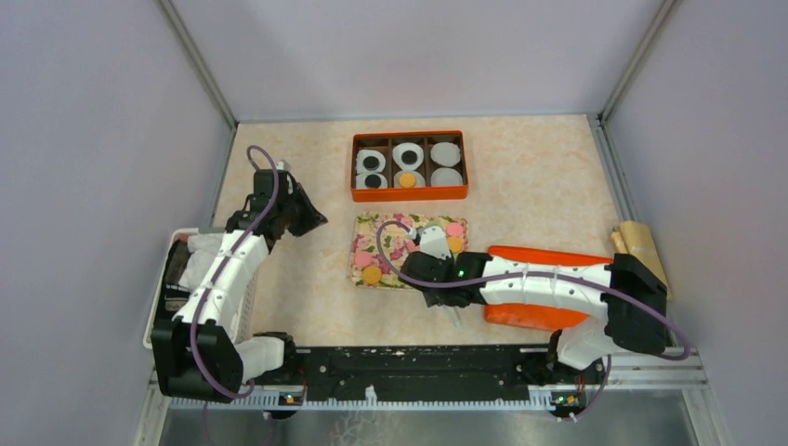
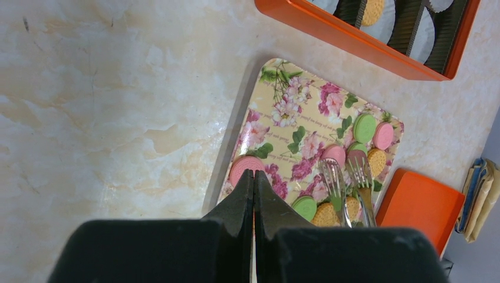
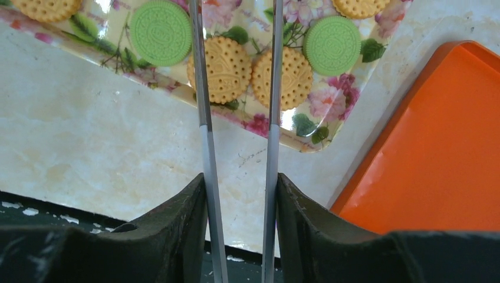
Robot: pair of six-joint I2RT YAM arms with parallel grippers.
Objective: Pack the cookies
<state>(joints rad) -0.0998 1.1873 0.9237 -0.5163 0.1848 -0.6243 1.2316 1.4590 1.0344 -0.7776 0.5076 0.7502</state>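
Note:
Pink, green and orange cookies (image 1: 372, 275) lie on a floral tray (image 1: 358, 243) at mid table. My right gripper (image 1: 423, 269) is shut on metal tongs (image 3: 203, 118), whose two arms (image 3: 273, 118) reach over two orange cookies (image 3: 219, 69) near the tray's edge, between green cookies (image 3: 160, 32). The tongs' forked tips (image 2: 336, 183) show over the tray in the left wrist view. My left gripper (image 2: 254, 174) is shut and empty, above bare table left of the tray. An orange box (image 1: 455, 167) behind holds white paper cups, three with black cookies (image 1: 372, 163) and one with an orange cookie (image 1: 406, 179).
An orange lid (image 1: 548, 316) lies under my right arm, right of the tray; it also shows in the right wrist view (image 3: 436, 153). A white basket (image 1: 160, 307) stands at the left edge. A tan folded item (image 1: 636, 243) lies at the far right.

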